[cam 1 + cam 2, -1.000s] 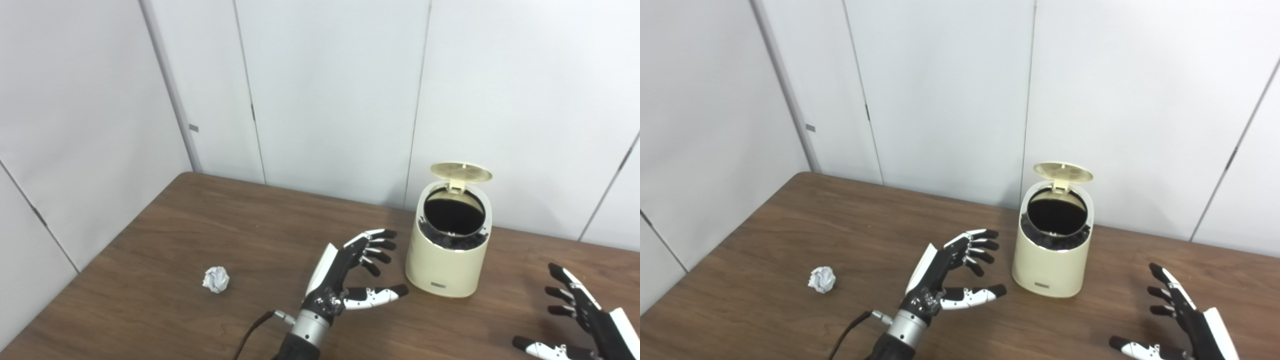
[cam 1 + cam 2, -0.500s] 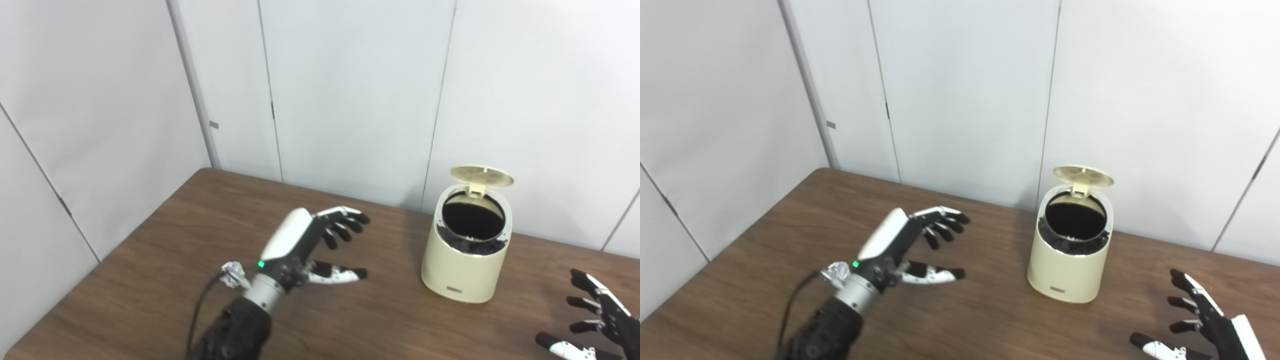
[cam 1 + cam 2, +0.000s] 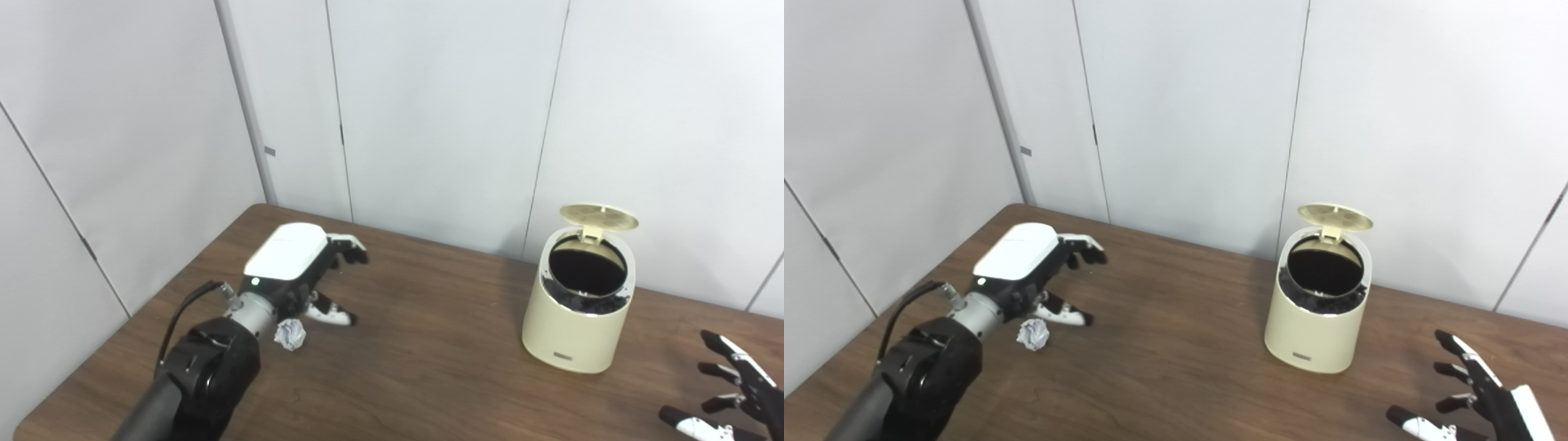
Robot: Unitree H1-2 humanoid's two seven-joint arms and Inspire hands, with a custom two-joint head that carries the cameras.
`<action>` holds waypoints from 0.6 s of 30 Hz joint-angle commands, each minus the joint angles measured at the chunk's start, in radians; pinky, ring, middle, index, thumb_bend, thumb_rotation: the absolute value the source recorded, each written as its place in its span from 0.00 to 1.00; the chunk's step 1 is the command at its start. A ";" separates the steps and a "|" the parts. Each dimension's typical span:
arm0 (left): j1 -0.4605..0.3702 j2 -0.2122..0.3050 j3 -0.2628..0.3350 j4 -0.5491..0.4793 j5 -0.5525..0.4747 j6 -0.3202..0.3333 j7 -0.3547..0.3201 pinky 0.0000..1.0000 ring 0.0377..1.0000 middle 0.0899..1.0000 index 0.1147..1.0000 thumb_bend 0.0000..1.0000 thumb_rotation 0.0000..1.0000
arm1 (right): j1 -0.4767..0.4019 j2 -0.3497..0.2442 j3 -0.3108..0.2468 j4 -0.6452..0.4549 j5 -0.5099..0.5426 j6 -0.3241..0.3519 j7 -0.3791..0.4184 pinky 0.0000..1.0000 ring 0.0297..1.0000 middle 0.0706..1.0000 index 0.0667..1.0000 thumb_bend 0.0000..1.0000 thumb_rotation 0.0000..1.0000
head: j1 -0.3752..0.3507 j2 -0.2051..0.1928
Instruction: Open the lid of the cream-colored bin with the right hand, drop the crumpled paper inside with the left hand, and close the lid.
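Note:
The cream-colored bin (image 3: 576, 318) stands on the brown table at the right with its round lid (image 3: 599, 217) flipped up and its dark liner showing. The crumpled white paper (image 3: 290, 334) lies on the table at the left. My left hand (image 3: 294, 263) hovers palm down just above and behind the paper, fingers spread and curled, holding nothing. My right hand (image 3: 1476, 398) hovers open at the bottom right corner, right of the bin, fingers apart.
The wooden table (image 3: 429, 367) ends at its left edge near my left arm. White wall panels (image 3: 429, 122) close in behind the table and on the left. A black cable (image 3: 184, 312) runs along my left wrist.
My left hand has swung from beside the bin to the left and turned palm down over the paper. The camera has also panned left. The right hand has barely moved.

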 commanded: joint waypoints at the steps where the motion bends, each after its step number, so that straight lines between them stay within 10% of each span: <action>1: -0.013 0.039 0.015 -0.007 0.069 -0.017 0.013 0.45 0.55 0.61 0.63 0.87 0.12 | -0.041 -0.022 -0.004 -0.036 -0.002 -0.024 0.000 0.52 0.80 0.90 0.88 0.76 0.41 | 0.002 0.001; 18: 0.040 0.042 0.078 0.146 0.104 -0.024 -0.005 0.50 0.63 0.68 0.70 0.85 0.18 | -0.040 -0.023 -0.014 -0.016 0.022 -0.050 -0.004 0.45 0.75 0.87 0.89 0.71 0.50 | -0.006 0.015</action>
